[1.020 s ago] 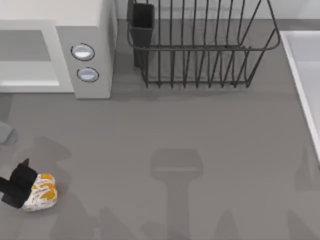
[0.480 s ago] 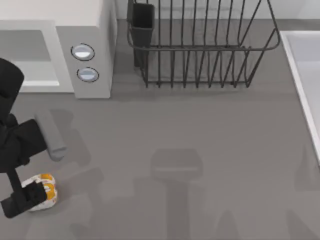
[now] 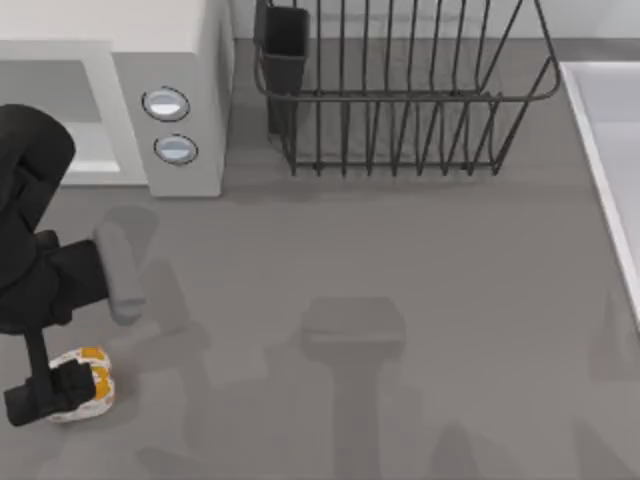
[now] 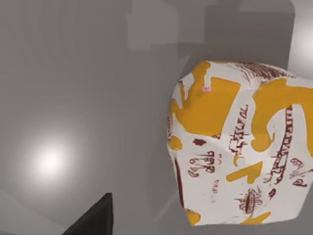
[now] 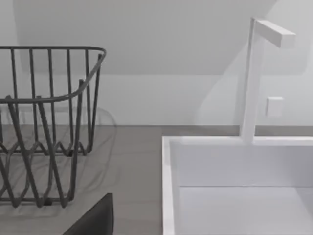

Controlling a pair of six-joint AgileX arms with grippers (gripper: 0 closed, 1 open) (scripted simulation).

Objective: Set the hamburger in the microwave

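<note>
Hamburger (image 3: pixel 88 385), a small rounded white lump with orange-yellow patches and dark red markings, sat on the grey tabletop (image 3: pixel 400 260) near its front left corner. The left arm's black tool (image 3: pixel 55 392) was down at the hamburger's left side, partly covering it from above; whether its fingers were spread or pressed together could not be told. In the left wrist view the hamburger (image 4: pixel 239 147) loomed close, resting on the tabletop, with a dark fingertip (image 4: pixel 95 220) showing well apart from it. Behind, at the table's back left, stood the large white boxy microwave (image 3: pixel 170 60), with a grey cavity and two round silver-blue knobs (image 3: pixel 166 104) on its panel, well apart from the hamburger. To the microwave's right stood a black wire rack (image 3: pixel 400 90) with a dark cup fixed at its left end. A white sink basin (image 5: pixel 234 186) with an upright white tap lay at the table's right edge, beside the rack. The right wrist view showed a dark fingertip of the right arm's tool, its state impossible to tell.
</note>
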